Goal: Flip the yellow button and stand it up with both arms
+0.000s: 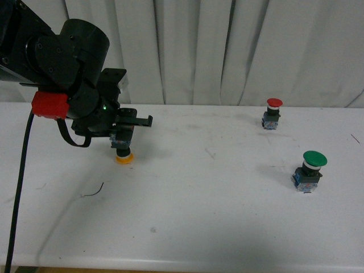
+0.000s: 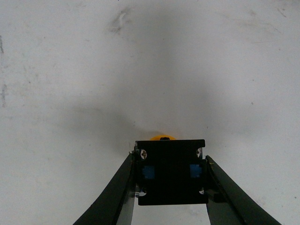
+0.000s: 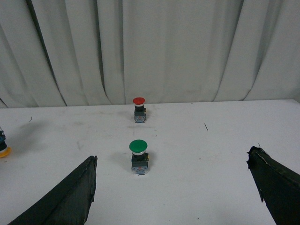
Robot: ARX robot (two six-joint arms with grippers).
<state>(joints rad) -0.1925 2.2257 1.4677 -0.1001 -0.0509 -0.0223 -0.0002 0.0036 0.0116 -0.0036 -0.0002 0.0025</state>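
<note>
My left gripper (image 1: 124, 138) is shut on the yellow button (image 1: 124, 155), holding it by its black-and-blue base with the yellow cap pointing down, at or just above the white table (image 1: 187, 227). In the left wrist view the button's base (image 2: 170, 172) fills the gap between the two black fingers (image 2: 117, 192), with a sliver of yellow cap beyond it. My right gripper (image 3: 172, 161) is open and empty; it does not show in the front view. The yellow button shows at the edge of the right wrist view (image 3: 3, 150).
A green-capped button (image 1: 309, 170) stands upright at the right, also in the right wrist view (image 3: 139, 157). A red-capped button (image 1: 273, 112) stands upright further back, also in the right wrist view (image 3: 139, 109). White curtains (image 1: 227, 45) hang behind the table. A black cable (image 1: 20, 187) hangs from the left arm.
</note>
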